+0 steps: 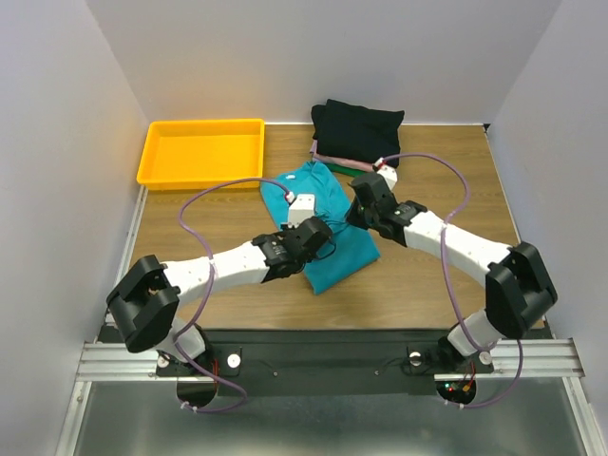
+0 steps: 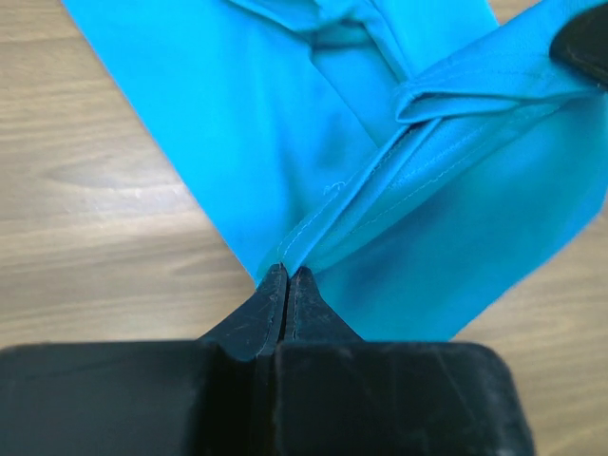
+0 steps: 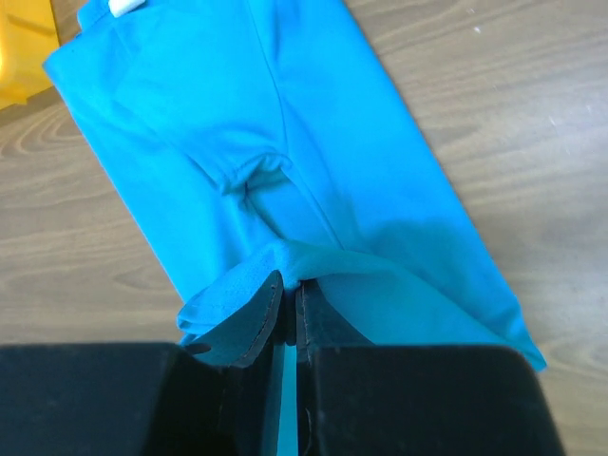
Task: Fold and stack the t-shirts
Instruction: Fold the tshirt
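Observation:
The teal t-shirt [image 1: 328, 228] lies partly folded in the middle of the wooden table. My left gripper [image 1: 318, 233] is shut on a hemmed edge of the teal t-shirt [image 2: 418, 123] and holds that edge up off the cloth below. My right gripper [image 1: 359, 211] is shut on a fold of the same t-shirt [image 3: 285, 123] at its right side. A stack of folded t-shirts stands at the back, with a black one [image 1: 356, 123] on top, a pale pink edge [image 1: 347, 165] and a dark green edge [image 1: 315, 152] beneath it.
A yellow plastic tray [image 1: 201, 150] stands at the back left, and its corner [image 3: 24, 47] shows in the right wrist view. White walls close in the table on three sides. Bare wood [image 1: 456, 180] lies right of the stack.

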You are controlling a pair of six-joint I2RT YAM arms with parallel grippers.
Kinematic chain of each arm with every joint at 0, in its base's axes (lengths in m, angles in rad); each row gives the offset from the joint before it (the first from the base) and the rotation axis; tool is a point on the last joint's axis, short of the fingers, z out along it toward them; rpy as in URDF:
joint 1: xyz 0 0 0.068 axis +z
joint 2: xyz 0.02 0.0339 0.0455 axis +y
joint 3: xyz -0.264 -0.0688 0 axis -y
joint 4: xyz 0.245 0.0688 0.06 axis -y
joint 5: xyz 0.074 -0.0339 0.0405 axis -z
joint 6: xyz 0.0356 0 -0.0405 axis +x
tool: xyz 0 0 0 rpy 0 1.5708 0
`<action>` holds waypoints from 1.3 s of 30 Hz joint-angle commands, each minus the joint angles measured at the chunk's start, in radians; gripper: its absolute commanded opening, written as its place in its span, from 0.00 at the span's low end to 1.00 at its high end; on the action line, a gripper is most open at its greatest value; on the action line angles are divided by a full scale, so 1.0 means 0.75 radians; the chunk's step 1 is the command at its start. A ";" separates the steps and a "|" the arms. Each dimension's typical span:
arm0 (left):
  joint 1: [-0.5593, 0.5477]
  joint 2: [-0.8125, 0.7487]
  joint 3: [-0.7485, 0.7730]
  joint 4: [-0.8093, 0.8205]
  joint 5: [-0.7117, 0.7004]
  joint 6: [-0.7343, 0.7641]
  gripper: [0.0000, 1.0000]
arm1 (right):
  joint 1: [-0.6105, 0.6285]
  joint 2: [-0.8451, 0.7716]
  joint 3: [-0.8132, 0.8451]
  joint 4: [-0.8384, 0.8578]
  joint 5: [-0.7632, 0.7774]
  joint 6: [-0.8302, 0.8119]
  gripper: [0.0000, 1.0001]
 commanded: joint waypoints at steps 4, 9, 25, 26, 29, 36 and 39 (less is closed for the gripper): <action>0.128 0.051 0.037 0.100 0.070 0.092 0.00 | -0.059 0.192 0.155 0.079 0.026 -0.063 0.07; 0.195 0.159 0.094 0.103 0.091 0.088 0.00 | -0.086 0.315 0.247 0.083 0.026 -0.088 0.14; 0.238 0.010 0.066 0.000 0.083 0.000 0.98 | -0.133 0.175 0.091 0.071 -0.209 -0.171 1.00; 0.230 0.004 0.050 0.006 0.095 0.004 0.98 | -0.133 0.142 0.043 0.069 -0.211 -0.167 1.00; 0.130 -0.017 0.015 0.014 0.085 0.000 0.98 | -0.139 -0.004 -0.128 0.067 -0.223 -0.143 1.00; -0.148 0.016 -0.043 0.086 0.070 0.034 0.98 | -0.331 -0.149 -0.403 0.069 -0.403 -0.037 1.00; -0.159 0.071 -0.055 0.119 0.132 0.053 0.95 | -0.362 -0.157 -0.436 0.089 -0.475 -0.047 0.98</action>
